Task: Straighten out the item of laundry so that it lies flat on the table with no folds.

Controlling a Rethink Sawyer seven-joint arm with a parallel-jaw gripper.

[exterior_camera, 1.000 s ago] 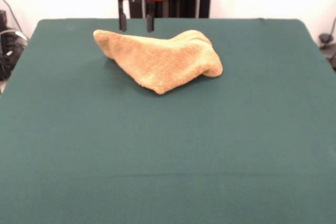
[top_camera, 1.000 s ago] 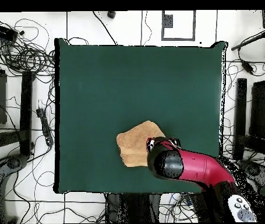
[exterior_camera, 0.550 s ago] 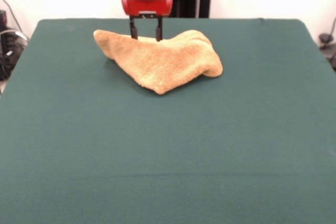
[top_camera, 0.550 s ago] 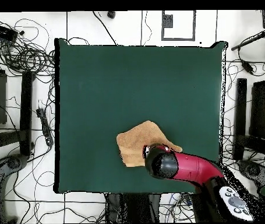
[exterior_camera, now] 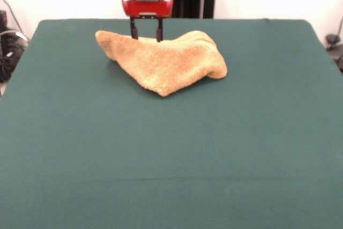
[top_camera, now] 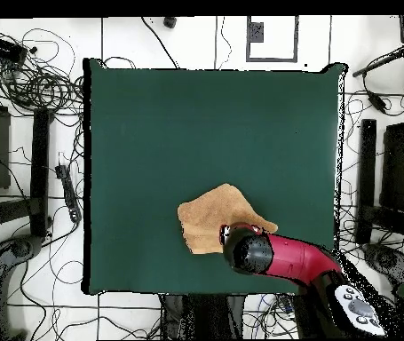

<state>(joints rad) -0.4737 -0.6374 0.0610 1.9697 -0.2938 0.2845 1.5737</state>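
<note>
Lying bunched in a folded wedge near the desk [exterior_camera: 64,148] far edge, towel [exterior_camera: 166,63]; arm vertical above it, gripper [exterior_camera: 145,37] jaws parted, tips at the towel's top fold.

Robot lab: loose cables [top_camera: 36,80] on tiled floor [top_camera: 134,40].

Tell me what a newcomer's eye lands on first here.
First the towel, bunched in a folded heap on the far half of the green table. Next the red and black arm, its open gripper at the towel's far edge.
</note>
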